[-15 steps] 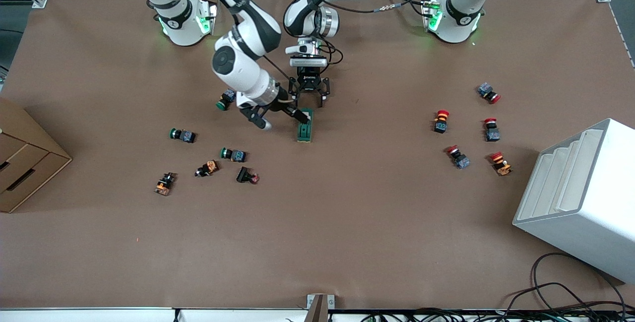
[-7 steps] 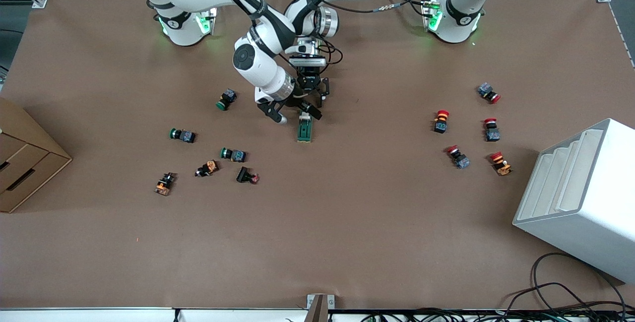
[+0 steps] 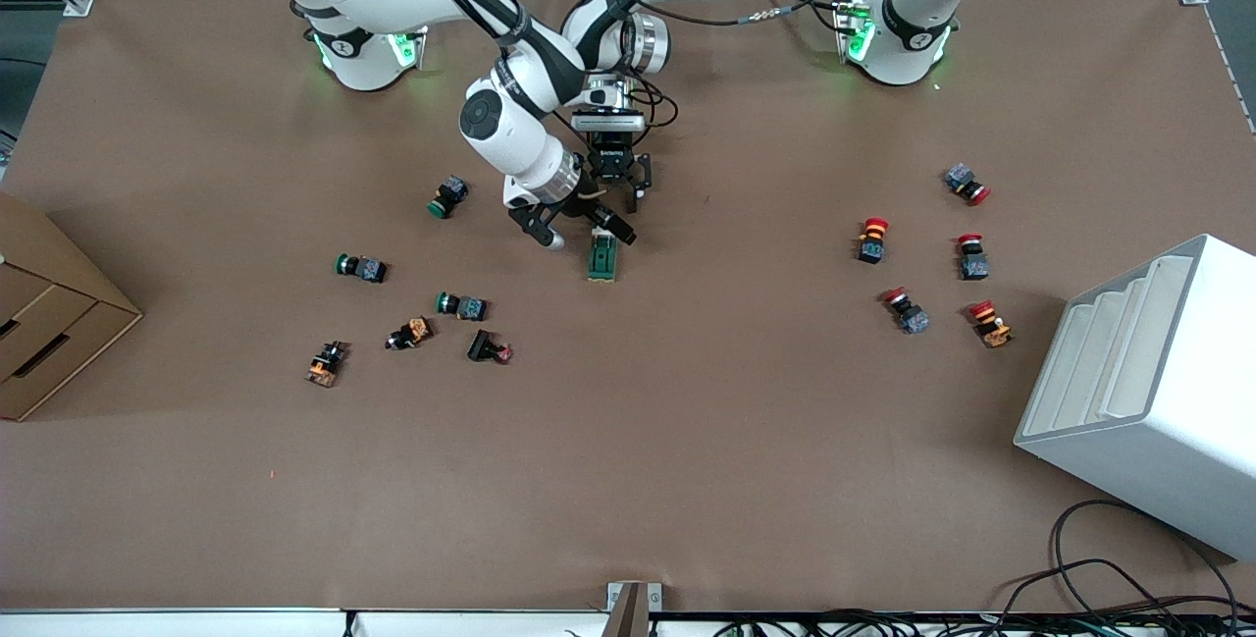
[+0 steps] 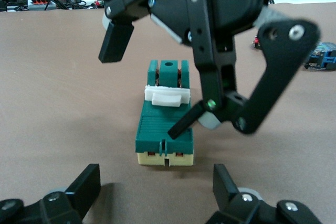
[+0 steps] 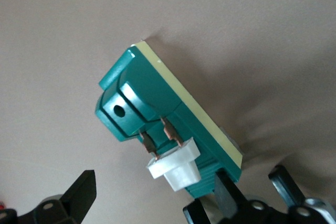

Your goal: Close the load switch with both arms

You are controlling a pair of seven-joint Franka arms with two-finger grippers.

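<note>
Fingers spread, the left gripper [image 3: 581, 230] sits low by the load switch [image 3: 602, 257] at mid-table, its long axis running toward the front camera (white lever [image 4: 167, 97] at the end nearer the robots), while the right gripper, also spread, hovers beside that lever end; the white bin [image 3: 1148, 392] appears empty.

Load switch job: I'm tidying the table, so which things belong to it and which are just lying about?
In the job:
load switch
left gripper, open, at it
right gripper, open, at it

Lying about:
green-capped push-buttons
red-capped push-buttons
white rack
cardboard box
</note>
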